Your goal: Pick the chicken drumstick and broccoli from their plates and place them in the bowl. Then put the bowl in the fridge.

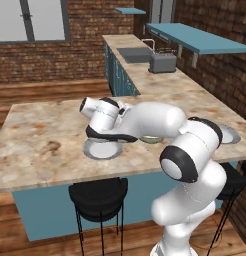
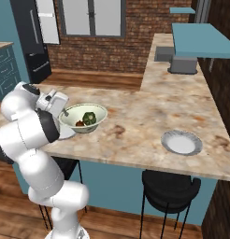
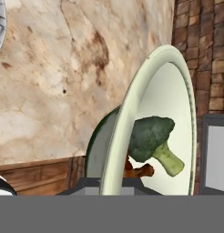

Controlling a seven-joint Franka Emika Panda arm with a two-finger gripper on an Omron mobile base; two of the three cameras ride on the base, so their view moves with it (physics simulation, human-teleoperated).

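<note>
right base view, left middle of the frame: the gripper (image 2: pixel 65 112) is closed tight on the rim of the bowl (image 2: pixel 99 117). the broccoli (image 2: pixel 90 117) and chicken drumstick (image 2: pixel 80 123) sit inside it, above the counter (image 2: pixel 149 116).

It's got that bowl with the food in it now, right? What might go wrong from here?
The hand pinches only the thick rim of the bowl, so the bowl may tip or slip. The broccoli and drumstick lie loose inside and might roll out. The fridge stands well off from the counter, so the load may be jolted on the way.
</note>
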